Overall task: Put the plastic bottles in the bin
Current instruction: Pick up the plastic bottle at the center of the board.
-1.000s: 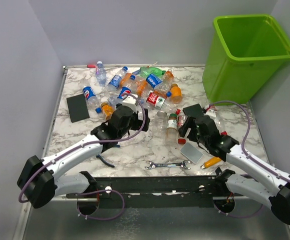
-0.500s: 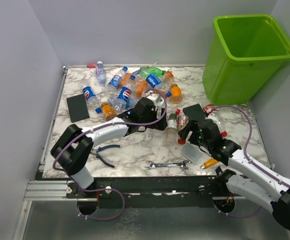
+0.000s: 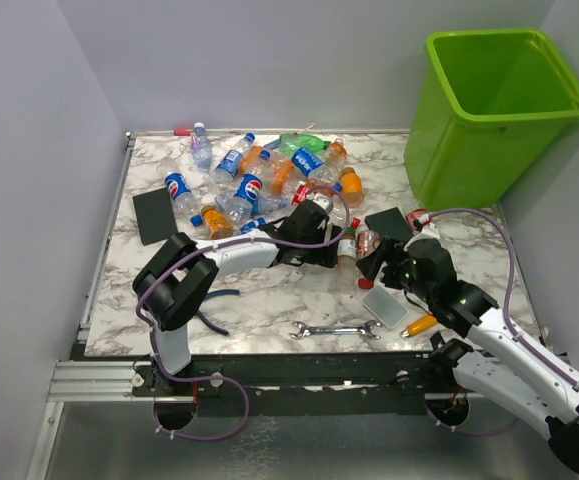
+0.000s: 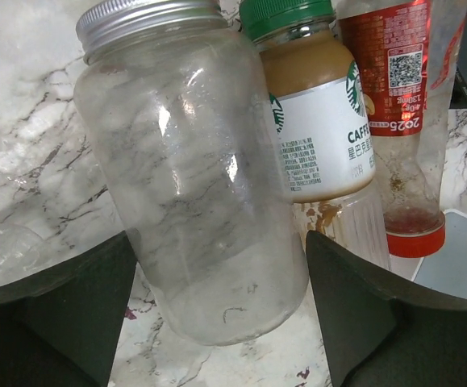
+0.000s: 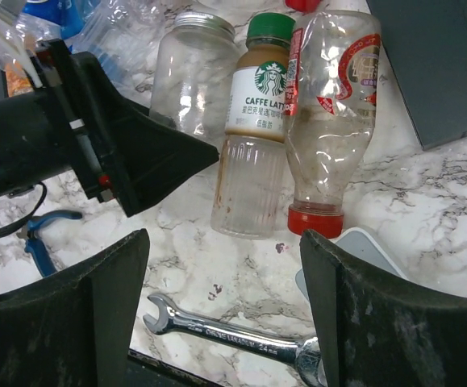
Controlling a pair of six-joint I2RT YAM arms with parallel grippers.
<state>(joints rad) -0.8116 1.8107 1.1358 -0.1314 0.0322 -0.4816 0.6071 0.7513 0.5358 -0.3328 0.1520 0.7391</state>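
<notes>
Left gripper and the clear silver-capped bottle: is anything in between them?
Nothing visible does. The clear plastic bottle with the silver cap lies right between the fingers of the left gripper. The green-capped coffee bottle lies close against its side, just beyond one finger, and might get caught in the grip.

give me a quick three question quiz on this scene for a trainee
1. True or false: the wrench lies inside the bin.
2. What sits between the jaws of the left gripper? A) a clear jar with a silver lid B) pliers C) an orange bottle
3. What colour is the cap of the coffee bottle?
Key: 1 false; 2 A; 3 green.
</notes>
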